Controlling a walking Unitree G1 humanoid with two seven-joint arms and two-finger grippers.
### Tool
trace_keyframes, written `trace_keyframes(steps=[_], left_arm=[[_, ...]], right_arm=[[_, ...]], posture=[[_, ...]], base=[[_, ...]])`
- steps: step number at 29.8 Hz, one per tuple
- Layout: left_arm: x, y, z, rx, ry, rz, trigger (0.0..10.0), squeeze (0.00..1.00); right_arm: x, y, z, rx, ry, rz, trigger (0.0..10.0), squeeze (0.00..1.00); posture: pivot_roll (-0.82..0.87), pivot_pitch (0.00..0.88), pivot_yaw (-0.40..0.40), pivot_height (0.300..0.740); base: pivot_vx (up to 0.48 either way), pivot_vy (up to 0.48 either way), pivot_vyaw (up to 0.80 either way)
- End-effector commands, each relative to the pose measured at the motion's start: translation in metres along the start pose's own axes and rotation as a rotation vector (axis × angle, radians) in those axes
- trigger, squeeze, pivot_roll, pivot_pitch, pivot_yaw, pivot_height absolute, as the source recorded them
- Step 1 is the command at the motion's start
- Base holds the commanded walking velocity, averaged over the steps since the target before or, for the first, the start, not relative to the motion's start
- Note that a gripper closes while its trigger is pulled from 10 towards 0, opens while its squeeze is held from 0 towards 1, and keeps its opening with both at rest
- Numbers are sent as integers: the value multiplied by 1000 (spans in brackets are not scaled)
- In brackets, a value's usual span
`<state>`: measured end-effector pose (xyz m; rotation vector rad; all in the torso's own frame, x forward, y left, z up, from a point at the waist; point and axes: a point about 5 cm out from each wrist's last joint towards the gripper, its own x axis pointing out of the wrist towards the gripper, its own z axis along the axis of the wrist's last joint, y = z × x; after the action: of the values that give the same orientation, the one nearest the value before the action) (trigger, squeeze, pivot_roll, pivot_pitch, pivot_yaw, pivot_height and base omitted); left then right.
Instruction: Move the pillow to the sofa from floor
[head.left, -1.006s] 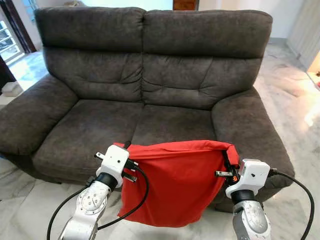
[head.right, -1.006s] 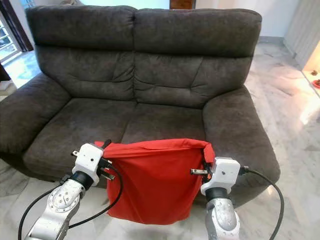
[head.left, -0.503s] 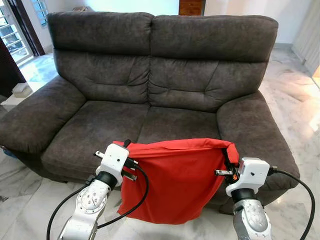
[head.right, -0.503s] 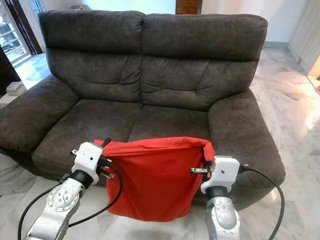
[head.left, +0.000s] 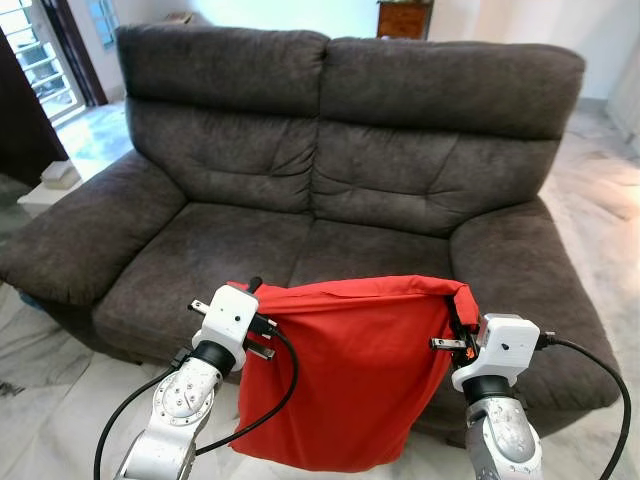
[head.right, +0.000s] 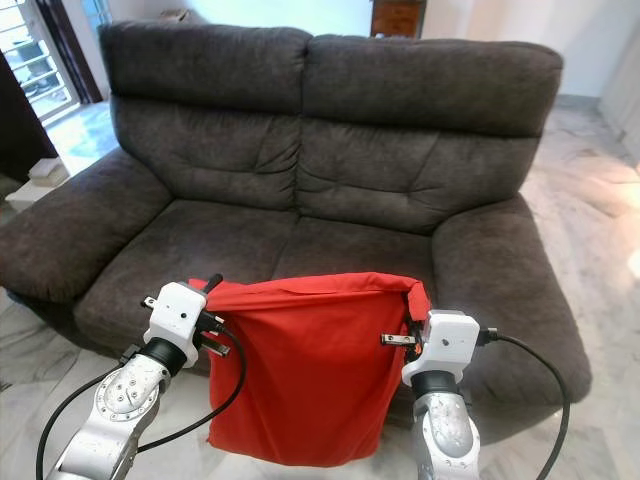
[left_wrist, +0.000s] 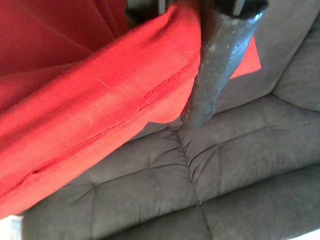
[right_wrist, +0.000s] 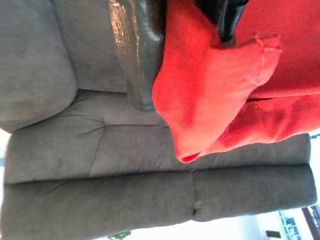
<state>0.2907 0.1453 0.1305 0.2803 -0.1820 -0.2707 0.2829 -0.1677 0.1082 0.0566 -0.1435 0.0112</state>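
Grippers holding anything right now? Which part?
Yes: the red pillow, hanging in front of the sofa. The left gripper pinches its top left corner, the right gripper its top right corner.

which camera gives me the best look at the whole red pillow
The left eye view: the red pillow hangs whole there, its top corners pinched by the left gripper and right gripper, before the sofa. The right eye view is much the same. The wrist views show close-ups of the gripped corners.

Both arms raised forward; left tool (head.left: 252, 290) and right tool (head.left: 455, 310) each clamped closed.
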Motion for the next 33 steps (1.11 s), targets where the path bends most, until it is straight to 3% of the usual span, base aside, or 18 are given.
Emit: trace_keyframes(steps=[1, 16, 19, 21, 26, 29, 33], left_arm=[[5, 14, 23, 21, -104, 50, 10000, 0], [14, 36, 48, 67, -177, 99, 10000, 0], [18, 44, 61, 65, -215, 119, 10000, 0], [24, 53, 76, 72, -258, 137, 10000, 0], [28, 59, 92, 82, -301, 141, 10000, 0], [30, 64, 110, 100, -352, 147, 10000, 0], [32, 69, 120, 89, -376, 171, 10000, 0]], right_arm=[[3, -10, 10, -6, -46, -51, 10000, 0], [13, -3, 29, -24, -120, -15, 10000, 0], [19, 0, 44, -20, -171, -4, 10000, 0], [28, 3, 66, -15, -250, 5, 10000, 0], [36, 3, 87, -14, -317, 8, 10000, 0], [40, 17, 108, -25, -386, 81, 10000, 0], [40, 26, 114, -40, -403, 134, 10000, 0]], posture=[[20, 52, 34, 740], [30, 48, 33, 740], [34, 47, 34, 740], [34, 46, 34, 740], [31, 41, 34, 740], [30, 42, 30, 740], [31, 44, 27, 740]], base=[[281, 0, 0], [279, 0, -140], [279, 0, 0], [281, 0, 0], [280, 0, 0], [284, 0, 0], [281, 0, 0]])
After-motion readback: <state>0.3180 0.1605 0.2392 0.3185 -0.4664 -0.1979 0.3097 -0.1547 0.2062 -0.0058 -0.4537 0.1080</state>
